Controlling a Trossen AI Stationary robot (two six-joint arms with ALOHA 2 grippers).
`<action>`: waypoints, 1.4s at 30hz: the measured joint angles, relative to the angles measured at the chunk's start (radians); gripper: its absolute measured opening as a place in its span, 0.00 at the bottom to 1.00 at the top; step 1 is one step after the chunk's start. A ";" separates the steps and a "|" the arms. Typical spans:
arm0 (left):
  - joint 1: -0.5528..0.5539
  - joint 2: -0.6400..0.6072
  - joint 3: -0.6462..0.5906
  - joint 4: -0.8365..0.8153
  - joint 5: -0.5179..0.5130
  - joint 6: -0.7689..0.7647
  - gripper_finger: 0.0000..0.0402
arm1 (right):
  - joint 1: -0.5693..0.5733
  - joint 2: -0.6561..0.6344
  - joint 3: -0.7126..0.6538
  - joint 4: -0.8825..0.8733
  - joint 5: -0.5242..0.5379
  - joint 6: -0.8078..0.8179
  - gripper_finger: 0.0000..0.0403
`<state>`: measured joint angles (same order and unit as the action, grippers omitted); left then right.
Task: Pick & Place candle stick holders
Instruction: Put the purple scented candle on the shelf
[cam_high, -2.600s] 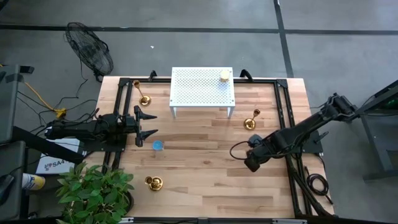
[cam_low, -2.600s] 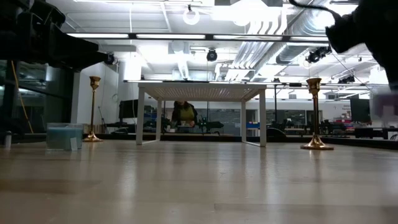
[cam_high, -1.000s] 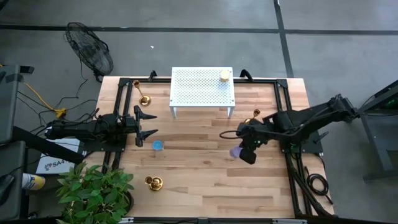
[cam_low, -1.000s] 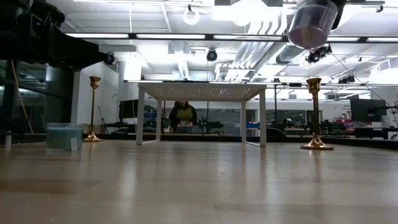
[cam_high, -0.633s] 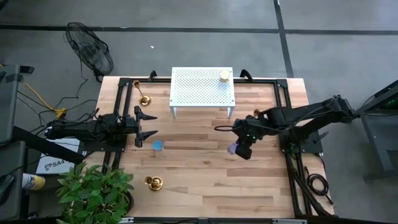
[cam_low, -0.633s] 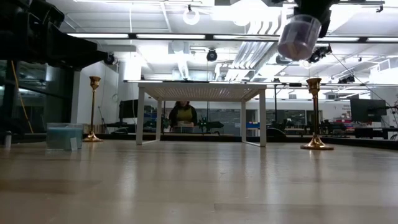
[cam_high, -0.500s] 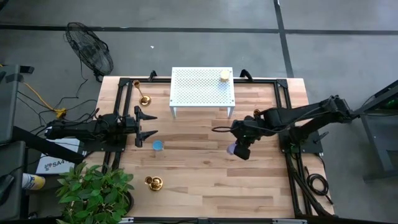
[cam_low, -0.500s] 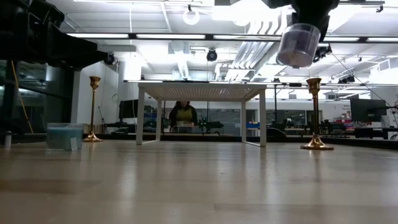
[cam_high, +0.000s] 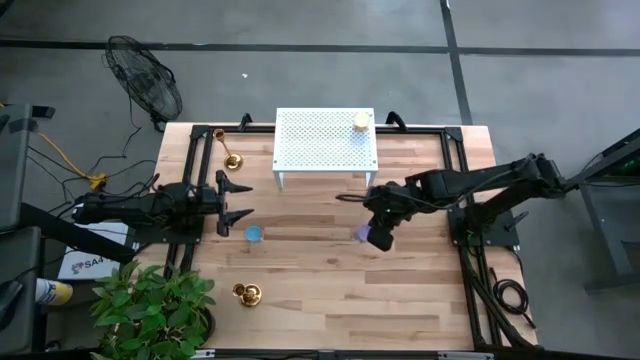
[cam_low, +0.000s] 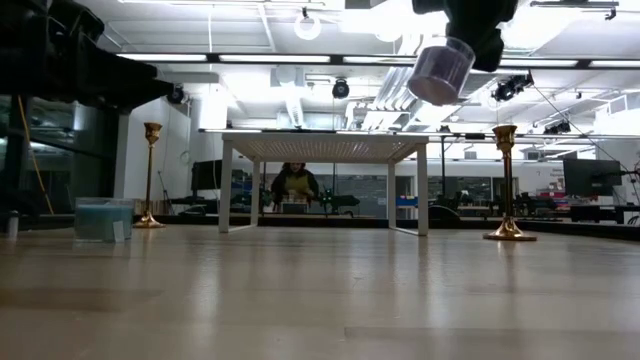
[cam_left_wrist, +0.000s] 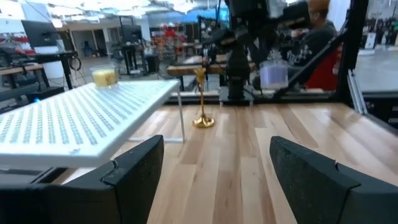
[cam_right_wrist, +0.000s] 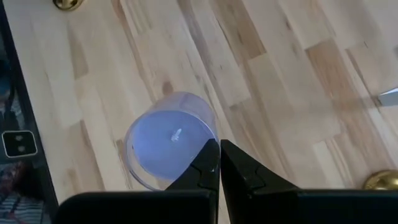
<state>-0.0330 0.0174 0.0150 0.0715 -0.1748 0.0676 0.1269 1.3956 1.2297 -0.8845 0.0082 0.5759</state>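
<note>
The right gripper (cam_high: 379, 236) hangs in the air over the middle of the wooden table (cam_high: 330, 300), and its two dark fingers (cam_right_wrist: 208, 163) are pinched on the rim of a small purple candle (cam_right_wrist: 169, 138) in a clear cup. In the low view the purple candle (cam_low: 438, 68) is tilted and high above the table top, not touching it. Just behind the gripper, toward the back of the table, stands a white rack (cam_high: 325, 141) with holes in its top, and a yellow candle (cam_high: 360, 121) sits on the rack's right back corner. One gold candle stick holder (cam_low: 508, 183) stands upright on the table on the right arm's side of the gripper; in the high view the arm covers most of it. On the other side of the gripper, toward the left arm, a blue candle (cam_high: 253, 234) sits on the table. Past it, the left gripper (cam_high: 243, 202) waits in the air at the table's left edge with its fingers (cam_left_wrist: 130, 171) spread wide apart and nothing between them. A second holder (cam_high: 231, 158) stands near the back left corner, and a third holder (cam_high: 246, 293) is near the front left, both well apart from the right gripper. A person (cam_low: 294, 186) shows in the room behind the table.
</note>
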 joint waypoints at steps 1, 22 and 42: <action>0.000 0.001 0.005 0.006 -0.012 0.013 0.72 | -0.004 0.000 0.000 -0.001 -0.001 0.008 0.00; 0.000 0.570 0.185 0.371 -0.042 0.122 0.72 | -0.215 0.019 0.151 0.011 -0.067 -0.136 0.00; 0.000 0.811 0.386 0.302 -0.059 0.131 0.72 | -0.525 0.488 0.891 -0.474 -0.077 -0.330 0.00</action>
<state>-0.0326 0.8282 0.4015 0.3736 -0.2339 0.1983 -0.3979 1.8839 2.1207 -1.3583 -0.0687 0.2457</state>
